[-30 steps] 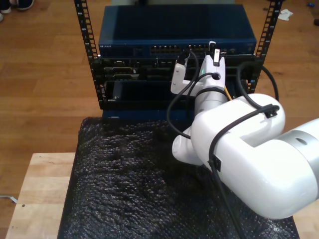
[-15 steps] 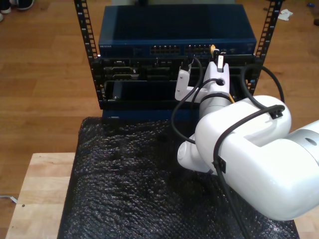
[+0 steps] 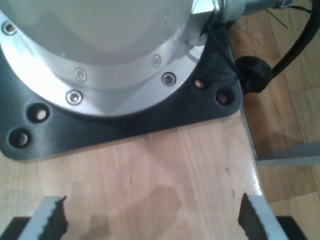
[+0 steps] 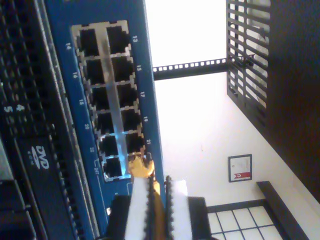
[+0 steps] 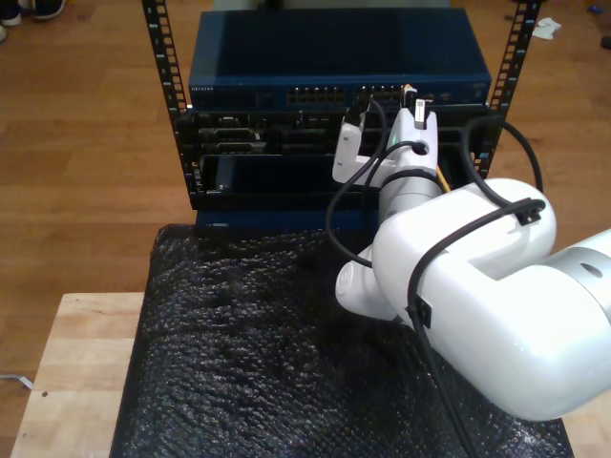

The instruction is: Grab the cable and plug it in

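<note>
My second hand (image 4: 159,200) is closed on the cable (image 4: 140,166), its white pads pinching the yellow-orange lead with only a short stub and the plug showing past the fingertips. The plug tip sits right at the port block of the blue switch (image 4: 55,30), against the end pair of sockets; whether it is seated in a socket I cannot tell. In the exterior view the same hand (image 5: 412,107) reaches to the far side of the scene, up to the switch (image 5: 334,57) at the top of the black rack (image 5: 191,143), with a sliver of the cable (image 5: 440,181) visible beside the wrist. A thick black robot cable (image 5: 334,205) loops in front of the rack's lower bays, and the big white arm (image 5: 477,296) covers the near right of the exterior view, above the black bubble wrap (image 5: 239,353) laid over the wooden surface (image 5: 67,372).

My first hand (image 3: 152,220) is wide open and empty, its two ridged pads far apart over bare wood (image 3: 165,175), just short of a black base plate (image 3: 125,122) bolted under a metal arm base (image 3: 100,50).
</note>
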